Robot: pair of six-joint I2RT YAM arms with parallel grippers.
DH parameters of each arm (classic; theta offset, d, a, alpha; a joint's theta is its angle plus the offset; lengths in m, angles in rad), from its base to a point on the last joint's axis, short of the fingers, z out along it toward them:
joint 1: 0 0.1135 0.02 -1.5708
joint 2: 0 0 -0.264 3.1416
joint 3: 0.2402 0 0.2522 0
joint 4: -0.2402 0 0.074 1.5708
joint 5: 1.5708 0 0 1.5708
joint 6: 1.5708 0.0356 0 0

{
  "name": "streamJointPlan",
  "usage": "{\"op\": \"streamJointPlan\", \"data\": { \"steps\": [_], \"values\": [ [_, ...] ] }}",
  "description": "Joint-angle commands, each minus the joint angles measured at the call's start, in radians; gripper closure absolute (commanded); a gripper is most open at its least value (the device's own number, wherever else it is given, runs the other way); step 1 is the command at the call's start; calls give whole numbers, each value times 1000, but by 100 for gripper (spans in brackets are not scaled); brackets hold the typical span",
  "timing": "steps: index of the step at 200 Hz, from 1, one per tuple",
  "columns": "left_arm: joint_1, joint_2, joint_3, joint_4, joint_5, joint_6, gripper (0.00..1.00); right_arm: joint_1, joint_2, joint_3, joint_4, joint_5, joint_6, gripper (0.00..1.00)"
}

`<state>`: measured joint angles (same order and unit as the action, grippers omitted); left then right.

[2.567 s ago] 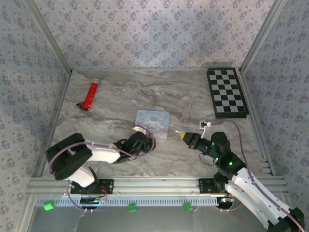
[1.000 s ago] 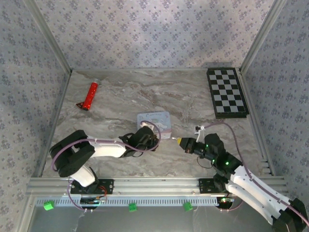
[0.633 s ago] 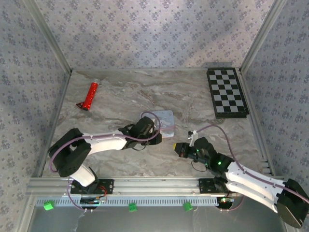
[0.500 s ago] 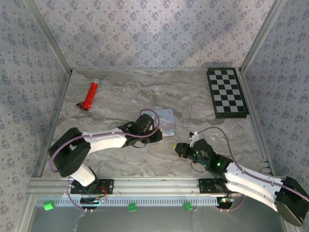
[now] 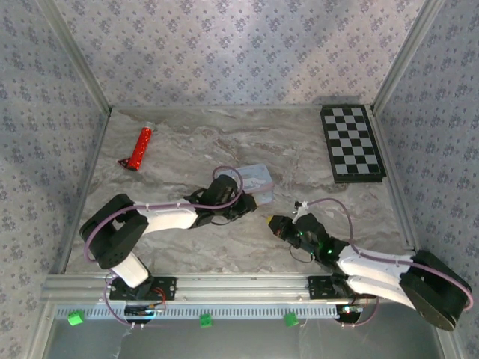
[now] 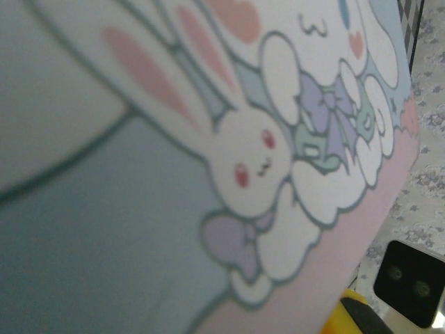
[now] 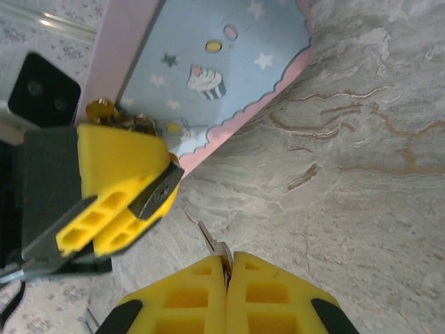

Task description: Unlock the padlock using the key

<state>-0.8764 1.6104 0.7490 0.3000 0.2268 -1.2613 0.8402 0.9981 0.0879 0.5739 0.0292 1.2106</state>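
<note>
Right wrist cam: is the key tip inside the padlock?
No, the key in the right gripper sits short of the padlock, table showing between.

no lettering, number or brand can be read anywhere: the pastel tin (image 6: 243, 153) carries just drawings, a white rabbit with bows on one face and a cupcake with stars on another, and the red tube (image 5: 140, 147) is too small to make out any print.
</note>
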Motion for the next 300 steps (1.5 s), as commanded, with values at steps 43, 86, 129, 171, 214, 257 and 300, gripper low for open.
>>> {"op": "streamJointPlan", "data": {
  "steps": [43,86,129,171,214,257,300],
  "values": [
    [19,-24,-104,263,-70,-120,98,-76,63,44,148,-104,144,100],
    [20,-18,-122,344,-70,-143,98,-111,103,92,101,-203,182,100],
    [20,-12,-124,370,-69,-161,98,-122,163,98,149,-228,215,100],
    [26,-14,-129,388,-64,-172,98,-141,173,95,174,-241,219,100],
    [26,-21,-126,422,-43,-203,99,-181,190,99,211,-287,233,100],
    [26,-44,-125,410,-35,-212,99,-197,211,105,255,-313,232,100],
    [26,-46,-143,441,-39,-234,100,-199,209,111,275,-325,233,100]
  ]
}}
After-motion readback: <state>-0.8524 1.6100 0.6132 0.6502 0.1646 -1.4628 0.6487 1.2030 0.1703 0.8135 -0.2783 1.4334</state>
